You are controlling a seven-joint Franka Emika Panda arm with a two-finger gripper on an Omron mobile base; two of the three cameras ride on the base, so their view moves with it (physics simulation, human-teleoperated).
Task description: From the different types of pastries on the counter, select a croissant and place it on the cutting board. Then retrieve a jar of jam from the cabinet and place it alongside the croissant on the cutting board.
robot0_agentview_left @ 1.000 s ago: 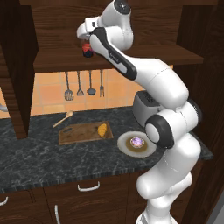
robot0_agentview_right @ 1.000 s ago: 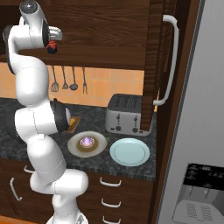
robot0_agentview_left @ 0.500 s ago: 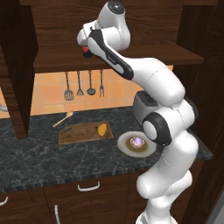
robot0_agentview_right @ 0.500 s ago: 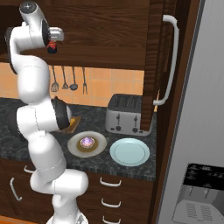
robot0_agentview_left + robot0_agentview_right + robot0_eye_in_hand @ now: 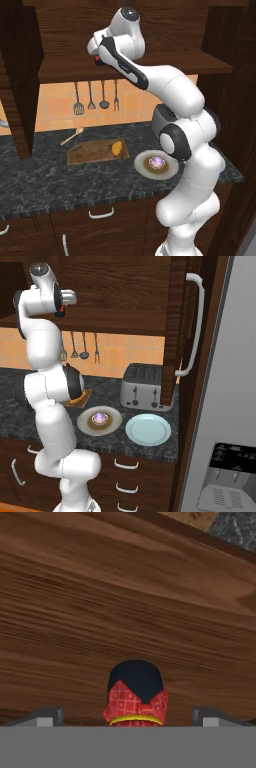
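Orange tiled wall, grey fridge, white-handled drawers

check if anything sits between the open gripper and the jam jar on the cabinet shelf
Nothing visible does. In the hand view the jar of jam stands on the wooden shelf directly ahead of the open gripper, centred between the fingertips.

The white arm rose from its base, bent at a dark elbow joint, and reached up and forward, its forearm slanting toward the upper left in the left base view. The pincer stood wide open, its two fingertips set far apart at the hand view's bottom.
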